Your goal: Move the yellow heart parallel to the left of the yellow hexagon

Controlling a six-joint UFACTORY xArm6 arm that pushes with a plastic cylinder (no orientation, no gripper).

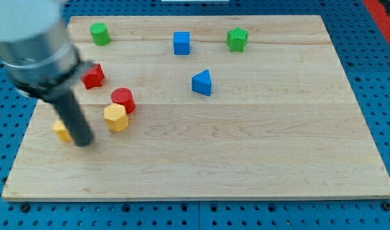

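The yellow heart point(60, 131) lies near the board's left edge, partly hidden behind my rod. The yellow hexagon point(116, 117) sits to its right, a little higher in the view. My tip point(84, 142) rests on the board just right of the heart, touching or nearly touching it, and to the lower left of the hexagon. A red cylinder point(123, 98) touches the hexagon's upper right side.
A red block point(93, 75) sits left of the red cylinder, partly behind the arm. A green cylinder point(99, 33), a blue cube point(181, 43) and a green star-like block point(237, 39) line the view's top. A blue triangular block point(202, 83) lies mid-board.
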